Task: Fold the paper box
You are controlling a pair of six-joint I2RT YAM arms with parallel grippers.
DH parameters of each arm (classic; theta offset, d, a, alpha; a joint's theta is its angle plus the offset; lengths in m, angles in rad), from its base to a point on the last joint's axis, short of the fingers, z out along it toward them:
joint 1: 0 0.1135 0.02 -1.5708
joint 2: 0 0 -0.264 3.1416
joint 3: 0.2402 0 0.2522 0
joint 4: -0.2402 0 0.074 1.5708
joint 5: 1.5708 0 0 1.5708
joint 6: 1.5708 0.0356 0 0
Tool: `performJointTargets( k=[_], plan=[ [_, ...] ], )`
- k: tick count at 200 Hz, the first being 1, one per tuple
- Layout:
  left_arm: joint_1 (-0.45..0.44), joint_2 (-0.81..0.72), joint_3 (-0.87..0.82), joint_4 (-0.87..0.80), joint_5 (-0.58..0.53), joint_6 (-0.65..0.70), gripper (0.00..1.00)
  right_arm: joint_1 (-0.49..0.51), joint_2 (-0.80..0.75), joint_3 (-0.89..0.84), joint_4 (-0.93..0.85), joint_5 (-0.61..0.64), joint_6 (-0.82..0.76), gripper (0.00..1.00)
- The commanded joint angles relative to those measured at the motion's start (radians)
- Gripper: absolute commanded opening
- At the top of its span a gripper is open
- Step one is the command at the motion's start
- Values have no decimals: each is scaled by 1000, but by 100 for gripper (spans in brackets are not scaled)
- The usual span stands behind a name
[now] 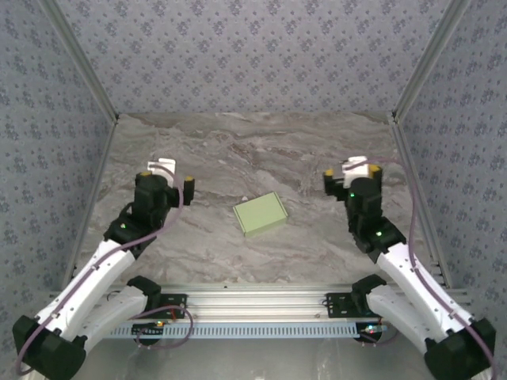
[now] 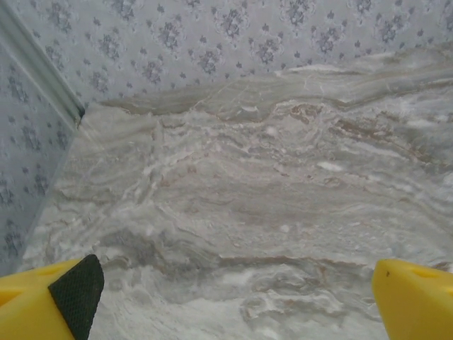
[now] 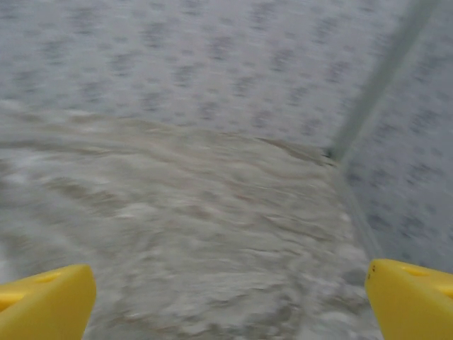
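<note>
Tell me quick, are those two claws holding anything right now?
Left claw: open, holding nothing.
Right claw: open, holding nothing.

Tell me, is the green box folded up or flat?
Folded up: the paper box sits as a small closed block, with its near side wall showing.

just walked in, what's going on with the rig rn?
Nothing is being handled at the moment. The paper box lies near the middle of the table and looks like a small closed box rather than a flat sheet. The left gripper and right gripper sit off to either side of it, both open and empty, neither touching it.
</note>
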Motion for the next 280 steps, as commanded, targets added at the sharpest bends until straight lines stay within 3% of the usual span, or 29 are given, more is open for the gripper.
performJointTargets(
  k=[1,13,29,48,73,122,142,157,164,177,209,280],
  plan=[
    [54,37,-187,328,-30,178,99,-158,-33,-122,160,-212,40,100],
    [147,66,-233,396,135,133,99,-204,-19,-243,342,-249,20,100],
    [258,140,-302,549,340,101,99,-261,41,-348,520,-176,59,100],
    [307,253,-326,669,349,95,99,-311,161,-369,604,-223,46,100],
    [374,365,-364,829,452,32,99,-329,316,-368,674,-256,76,100],
    [412,524,-279,892,462,108,99,-347,541,-340,902,-338,78,100],
    [545,566,-278,958,623,17,99,-349,642,-244,805,-365,72,100],
    [564,622,-274,994,689,19,99,-340,736,-245,879,-358,58,100],
    [564,664,-274,1032,681,17,99,-337,760,-249,932,-349,60,100],
    [572,722,-287,1126,675,-3,99,-335,743,-230,856,-355,55,100],
    [566,709,-250,1025,577,-25,99,-339,747,-230,868,-267,99,100],
    [531,706,-241,1001,490,-17,99,-333,747,-216,845,-258,93,100]
  ],
)
